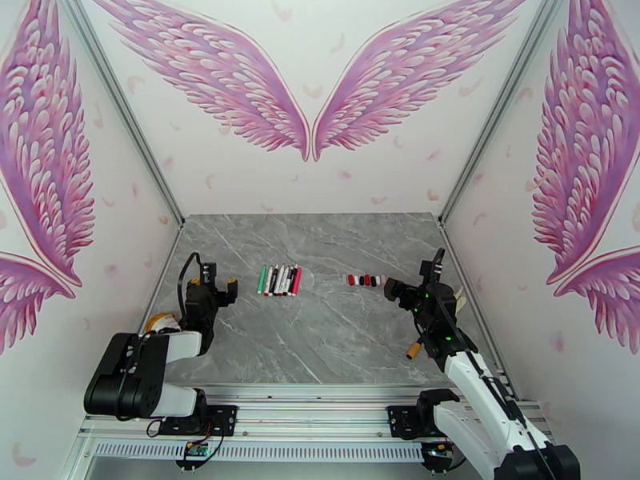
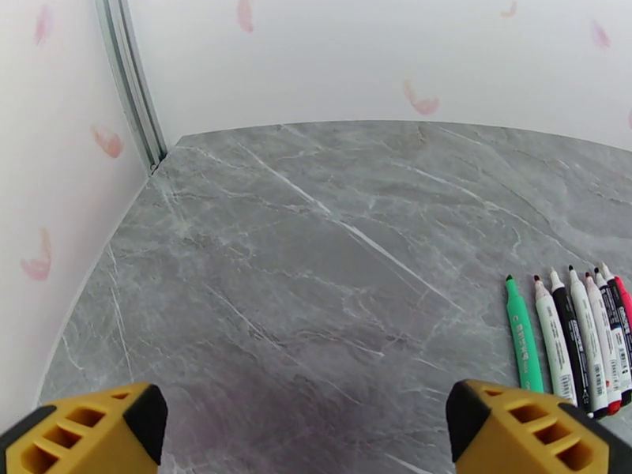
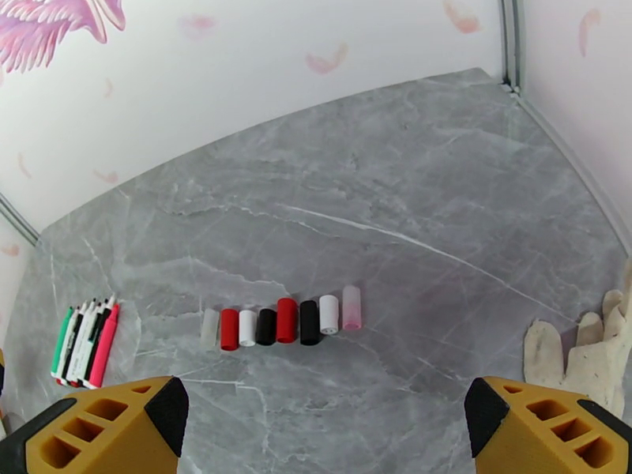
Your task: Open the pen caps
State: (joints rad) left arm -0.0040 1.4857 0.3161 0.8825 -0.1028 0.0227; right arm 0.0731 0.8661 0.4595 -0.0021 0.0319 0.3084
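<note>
Several pens (image 1: 280, 280) lie side by side at the middle of the grey table, and in the left wrist view the pens (image 2: 573, 349) show bare tips pointing toward the back wall. To their right, several pen caps (image 1: 364, 279) stand apart in a row. The right wrist view shows these caps (image 3: 280, 324) as clear, red, white, black and pink, with the pens (image 3: 83, 345) at far left. My left gripper (image 1: 220, 283) hovers open left of the pens, its jaws wide (image 2: 304, 436) and empty. The right gripper (image 1: 412, 275) hovers open right of the caps, also empty (image 3: 316, 436).
A stubby orange-and-black cylinder (image 1: 414, 350) lies near the right arm. A whitish glove (image 3: 584, 353) rests by the right wall, and a pale yellowish bundle (image 1: 162, 322) sits by the left arm. Side walls and aluminium posts hem in the table (image 1: 320, 338).
</note>
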